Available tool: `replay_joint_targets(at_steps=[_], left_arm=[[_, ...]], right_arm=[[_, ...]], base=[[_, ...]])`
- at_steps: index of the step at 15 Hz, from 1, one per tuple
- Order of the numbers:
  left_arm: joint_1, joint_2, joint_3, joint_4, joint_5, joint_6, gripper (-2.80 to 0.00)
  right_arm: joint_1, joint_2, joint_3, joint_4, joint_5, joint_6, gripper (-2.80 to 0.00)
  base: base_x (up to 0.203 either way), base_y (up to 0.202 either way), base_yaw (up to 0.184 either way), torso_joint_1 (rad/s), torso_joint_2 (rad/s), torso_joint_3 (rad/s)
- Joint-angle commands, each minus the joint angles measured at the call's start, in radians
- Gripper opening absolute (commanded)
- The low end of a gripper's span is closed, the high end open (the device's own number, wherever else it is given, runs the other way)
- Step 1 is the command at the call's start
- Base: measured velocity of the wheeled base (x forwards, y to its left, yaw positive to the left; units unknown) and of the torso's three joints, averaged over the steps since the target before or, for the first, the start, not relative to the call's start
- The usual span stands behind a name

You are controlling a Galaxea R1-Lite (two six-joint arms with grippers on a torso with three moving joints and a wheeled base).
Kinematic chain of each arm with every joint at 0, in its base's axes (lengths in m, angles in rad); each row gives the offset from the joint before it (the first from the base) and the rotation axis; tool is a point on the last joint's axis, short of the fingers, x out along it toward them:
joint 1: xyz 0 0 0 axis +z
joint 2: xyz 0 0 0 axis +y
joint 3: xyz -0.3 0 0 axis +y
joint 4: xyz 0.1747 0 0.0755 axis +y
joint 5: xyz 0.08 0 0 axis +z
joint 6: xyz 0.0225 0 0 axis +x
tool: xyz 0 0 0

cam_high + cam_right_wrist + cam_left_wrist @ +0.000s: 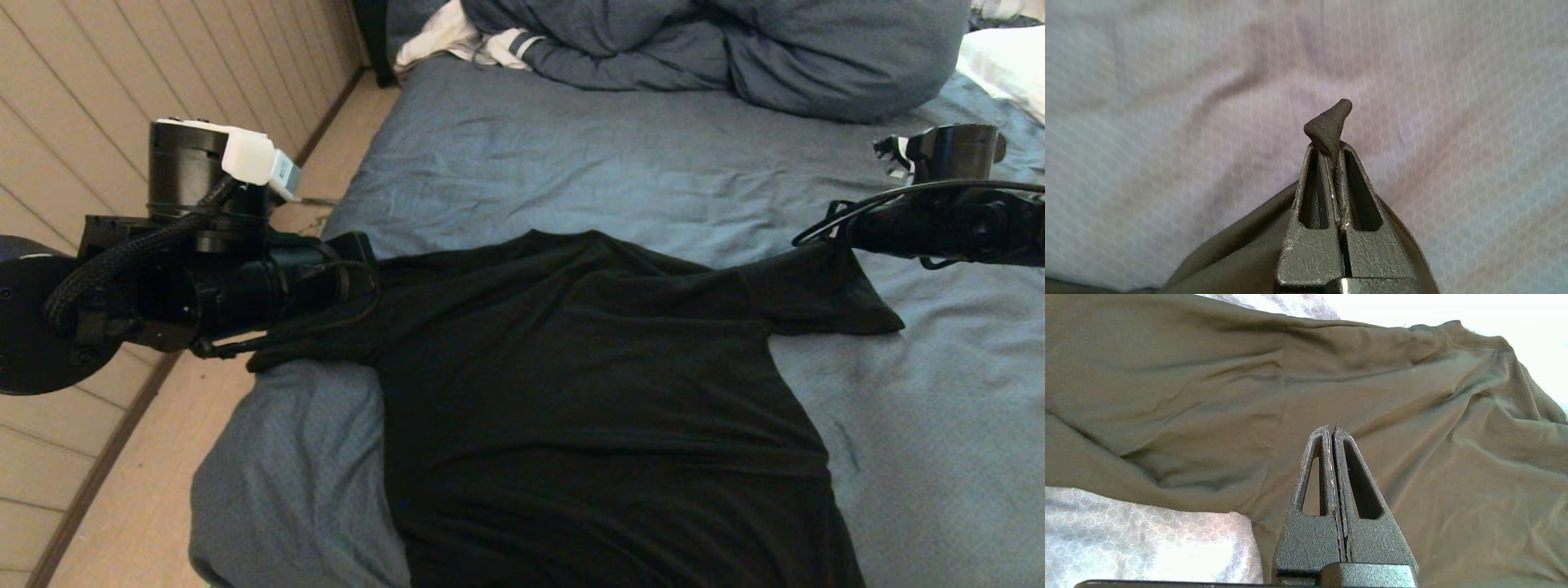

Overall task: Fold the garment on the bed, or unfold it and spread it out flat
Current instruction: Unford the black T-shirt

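— A pale wood-panelled wall runs along the robot's left of the wide bed with its wrinkled slate-blue sheet (571, 155). How much free room is there?

— Plenty of bare sheet beyond the plain black short-sleeved T-shirt (588, 367), up to the bulky blue-grey duvet (735, 49) at the far end. A white cloth with dark stripes (457, 37) pokes out beside the duvet, and a white pillow (1008, 61) sits at the far right corner. The bed's left edge lies close under the shirt's left sleeve.

— And the shirt itself?

— Spread across the near middle of the bed, sleeves out to both sides, its hem running out of the head view at the bottom.

— The left gripper (1335, 430)?

— Jaws pressed together over the left sleeve area; whether any cloth is pinched between them I cannot tell.

— The right gripper (1336, 153)?

— Clamped on a small bunched corner of black fabric that sticks out past the fingertips, with sheet behind it. In the head view that arm is at the right sleeve.

— Any readable print or labels?

— None that I can make out.
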Motion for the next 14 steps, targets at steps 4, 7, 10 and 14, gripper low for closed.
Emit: replay_joint_targets(at_steps=[4,7,10,14], left_arm=[[0.002,0.004,0.010,-0.067,0.013,-0.044,-2.80],[0.002,0.006,0.004,-0.074,0.013,-0.042,-2.80],[0.002,0.019,0.000,-0.079,0.013,-0.042,-2.80],[0.002,0.030,0.001,-0.081,0.015,-0.044,-2.80]], right_arm=[[-0.002,0.075,-0.128,-0.004,-0.120,0.057,-2.80],[-0.029,0.116,-0.200,0.001,-0.135,0.057,-2.80],[-0.036,0.141,-0.199,0.002,-0.134,0.051,-2.80],[-0.026,0.143,-0.185,0.002,-0.134,0.052,-2.80]], base=[[0.000,0.000,0.000,0.000,0.00,0.000],[0.000,0.000,0.000,0.000,0.00,0.000],[0.000,0.000,0.000,0.000,0.00,0.000],[0.000,0.000,0.000,0.000,0.00,0.000]])
